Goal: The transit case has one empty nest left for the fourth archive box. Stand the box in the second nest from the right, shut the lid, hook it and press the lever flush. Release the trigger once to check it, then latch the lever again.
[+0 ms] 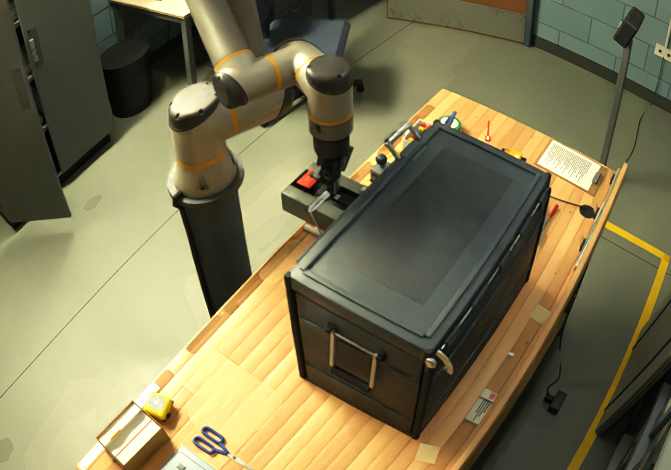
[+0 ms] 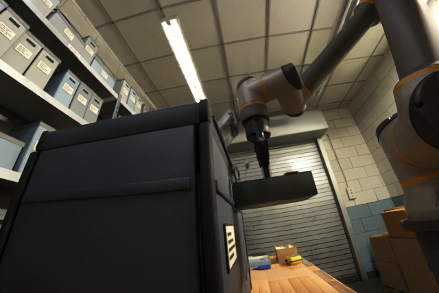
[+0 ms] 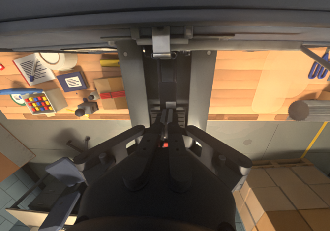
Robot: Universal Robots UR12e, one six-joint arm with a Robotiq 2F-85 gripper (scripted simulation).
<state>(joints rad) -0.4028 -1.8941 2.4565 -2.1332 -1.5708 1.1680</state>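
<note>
The lid of the black transit case (image 1: 419, 266) lies shut on the case body, which stands lengthwise on the wooden bench. On the case's long side toward the arm a grey latch bracket (image 1: 319, 200) juts out level, carrying a red trigger (image 1: 307, 178) on top. My gripper (image 1: 329, 185) points straight down onto the bracket beside the red trigger, its fingers closed and empty. From the wrist camera, the closed fingertips (image 3: 167, 119) rest on the lever's dark strip, and a silver hook (image 3: 161, 43) sits at the lid's edge. The archive boxes inside are hidden.
The arm's pedestal (image 1: 208, 233) stands on the floor beside the bench. Small items crowd the bench's far end: a tape roll (image 3: 57, 60), a notepad (image 3: 31, 68), a parcel (image 3: 112, 92). Scissors (image 1: 211, 442), a yellow tape measure (image 1: 158, 405) and a carton lie at the near end.
</note>
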